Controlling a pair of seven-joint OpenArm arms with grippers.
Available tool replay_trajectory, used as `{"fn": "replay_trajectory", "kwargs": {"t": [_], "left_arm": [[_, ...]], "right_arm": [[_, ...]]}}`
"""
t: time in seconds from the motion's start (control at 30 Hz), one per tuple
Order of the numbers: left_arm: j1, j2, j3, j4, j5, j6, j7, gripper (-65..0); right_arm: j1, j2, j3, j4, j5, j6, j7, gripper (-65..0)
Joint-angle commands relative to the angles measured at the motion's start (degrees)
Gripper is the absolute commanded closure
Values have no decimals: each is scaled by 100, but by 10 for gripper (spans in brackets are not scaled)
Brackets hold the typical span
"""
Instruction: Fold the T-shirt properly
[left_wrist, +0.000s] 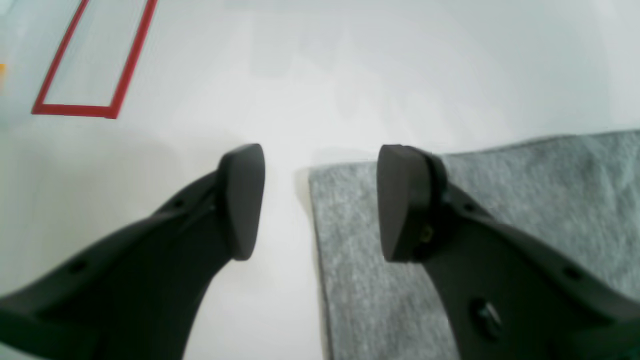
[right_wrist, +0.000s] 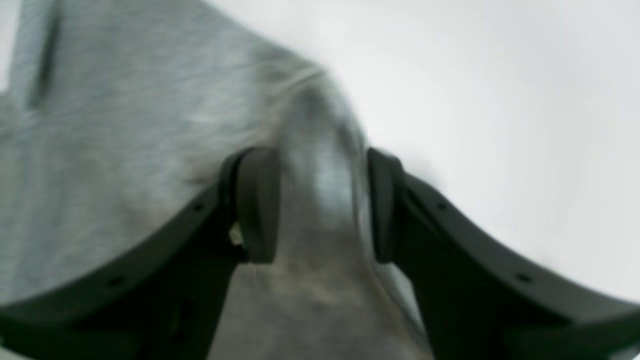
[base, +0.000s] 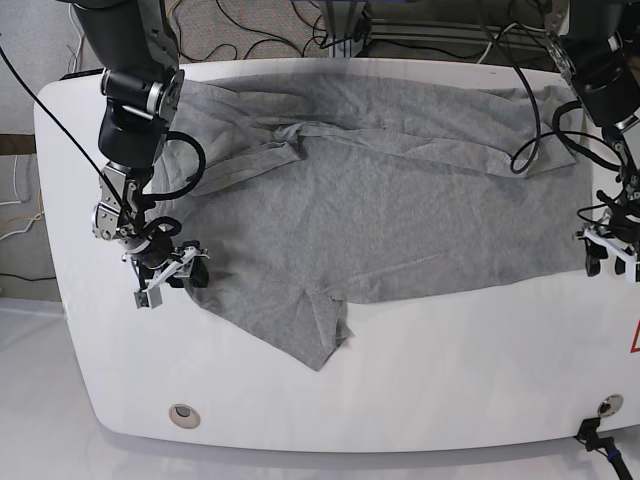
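Note:
The heather-grey T-shirt (base: 400, 200) lies spread and rumpled over the white table (base: 450, 380), plain side up, with a sleeve pointing toward the front. At the shirt's left edge in the base view, my right gripper (base: 165, 275) is down on the cloth. The right wrist view shows this gripper (right_wrist: 320, 205) open, its fingers astride a raised ridge of the T-shirt (right_wrist: 125, 125). My left gripper (base: 608, 255) hovers at the shirt's right edge. It (left_wrist: 320, 205) is open: one finger is over a corner of the T-shirt (left_wrist: 525, 170), the other over bare table.
A red tape rectangle (left_wrist: 95, 60) is marked on the table beyond the left gripper, and a red mark (base: 634, 340) shows at the table's right edge. Round fittings (base: 182, 412) sit near the front corners. Cables (base: 260, 30) run behind the table.

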Motion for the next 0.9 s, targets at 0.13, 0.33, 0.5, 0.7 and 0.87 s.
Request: {"fn": "replay_trajectory", "kwargs": {"t": [0.13,0.33,0.5,0.7,0.87], "left_arm": [[-130,-249,-293,-267,-93,18,-137,-337],[-411,-267,-337,-847,-85,326,-137,-337],[-561,-232,-337,-944,-85,326,-128,-339],[-798,-135,-337,-1595,-93,335,-146,-339],[-798,15,-337,-1639,-93,344,-155,-339]], "right_arm": [[-120,-156,-13,280,-28,57,-168,-273],[-226,-209,-128,298,-46,57,-168,-272],[-287,-200,-374,377,-28,57,-168,-272],[-287,-200,-374,377,-28,57,-168,-272],[-287,-200,-374,377,-28,57,-168,-272]]}}
